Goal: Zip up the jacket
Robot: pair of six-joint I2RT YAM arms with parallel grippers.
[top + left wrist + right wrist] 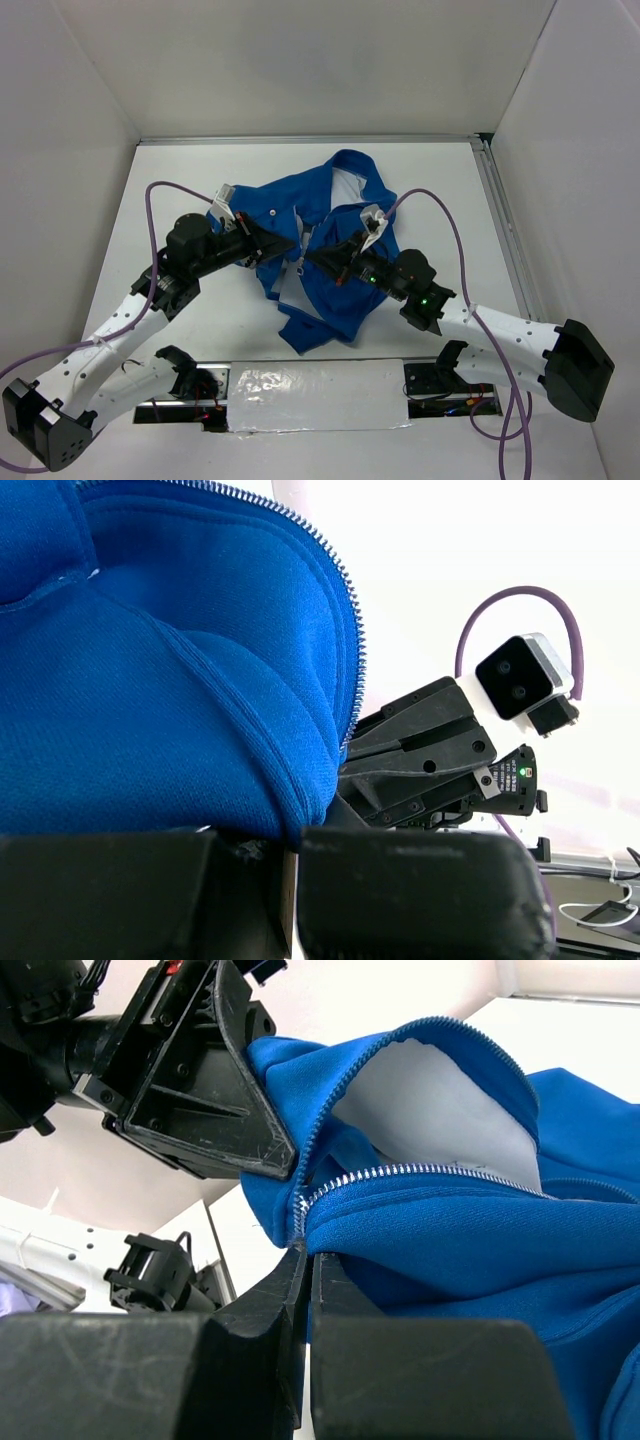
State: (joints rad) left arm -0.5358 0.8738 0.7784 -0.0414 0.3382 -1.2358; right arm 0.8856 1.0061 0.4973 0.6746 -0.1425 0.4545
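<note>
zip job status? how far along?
Done: both claws grip the jacket at its front opening. The left claw is shut on a blue edge, and the right claw is shut at the low end of the zipper teeth.
In hand: apparently bringing the two sides together.
Left: all the zipping. The tooth rows stand apart and the white lining shows.

The jacket (335, 295) is royal blue with white lining (430, 1100) and pale silvery zipper (400, 1171); the cables (520, 590) are purple.
</note>
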